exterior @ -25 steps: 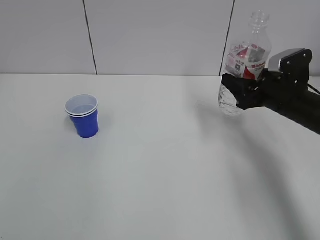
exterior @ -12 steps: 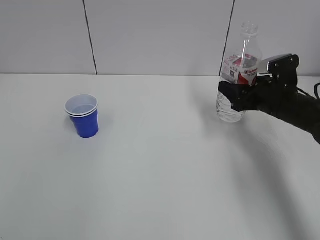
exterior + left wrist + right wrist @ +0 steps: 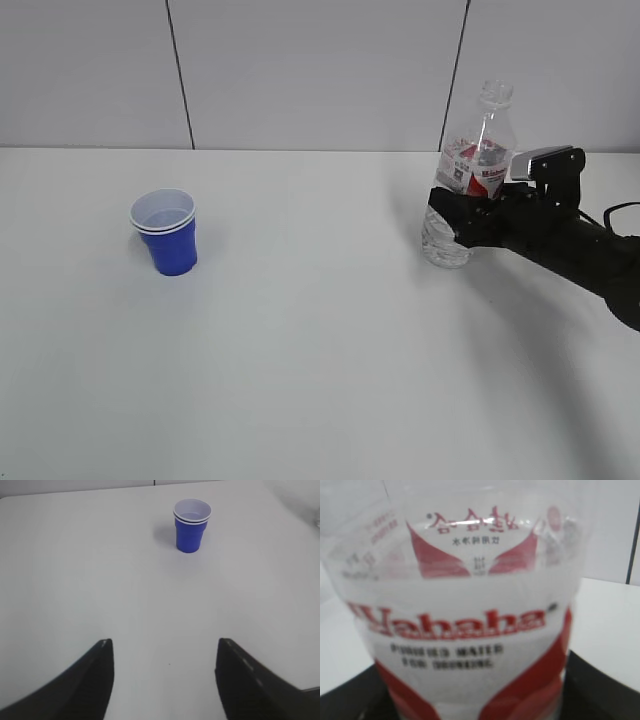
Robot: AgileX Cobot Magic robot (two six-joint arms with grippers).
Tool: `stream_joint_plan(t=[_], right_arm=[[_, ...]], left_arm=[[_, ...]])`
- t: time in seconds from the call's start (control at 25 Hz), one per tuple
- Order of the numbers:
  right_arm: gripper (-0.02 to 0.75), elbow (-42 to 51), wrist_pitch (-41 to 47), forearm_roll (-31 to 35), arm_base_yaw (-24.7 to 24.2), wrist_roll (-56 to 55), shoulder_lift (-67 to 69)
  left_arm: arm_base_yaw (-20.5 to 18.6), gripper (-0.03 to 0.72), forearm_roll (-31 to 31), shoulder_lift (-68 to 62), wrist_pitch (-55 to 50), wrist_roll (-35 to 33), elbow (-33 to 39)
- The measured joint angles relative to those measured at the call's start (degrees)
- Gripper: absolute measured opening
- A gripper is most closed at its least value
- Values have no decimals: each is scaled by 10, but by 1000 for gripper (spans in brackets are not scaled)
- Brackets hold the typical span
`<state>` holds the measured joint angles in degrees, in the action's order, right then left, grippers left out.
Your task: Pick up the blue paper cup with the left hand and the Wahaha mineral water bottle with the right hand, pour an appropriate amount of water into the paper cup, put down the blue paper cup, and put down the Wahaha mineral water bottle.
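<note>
Blue paper cup [image 3: 167, 232] holds water [image 3: 192, 516].

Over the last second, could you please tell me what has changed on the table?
The right hand has lowered the Wahaha mineral water bottle from a raised tilt to upright, its base about at the table, jaws still around it. The blue paper cup stayed put, untouched.

We see the Wahaha mineral water bottle [image 3: 468, 180] lower and further left in the right of the frame than before, upright rather than tilted, its base now seemingly on the table [image 3: 320, 350]. The right hand [image 3: 462, 222] gripping it has descended too.
</note>
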<state>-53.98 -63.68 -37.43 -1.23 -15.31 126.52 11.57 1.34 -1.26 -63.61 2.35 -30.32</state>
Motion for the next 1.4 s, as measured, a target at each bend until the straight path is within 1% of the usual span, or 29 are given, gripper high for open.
stream_joint_plan(t=[0.32, 0.72, 0.88, 1.04, 1.16, 1.4], right_arm=[[470, -2, 8, -5, 0, 0, 0], [473, 12, -12, -13, 0, 19, 0], [521, 12, -12, -14, 0, 23, 0], [588, 12, -12, -15, 0, 22, 0], [601, 12, -12, -16, 0, 28, 0], [602, 12, -11, -18, 0, 58, 0]], left_arm=[[0, 478, 0, 0, 1, -1, 0], [0, 478, 0, 0, 1, -1, 0], [0, 477, 0, 0, 1, -1, 0], [0, 477, 0, 0, 1, -1, 0], [0, 477, 0, 0, 2, -1, 0], [0, 477, 0, 0, 2, -1, 0]])
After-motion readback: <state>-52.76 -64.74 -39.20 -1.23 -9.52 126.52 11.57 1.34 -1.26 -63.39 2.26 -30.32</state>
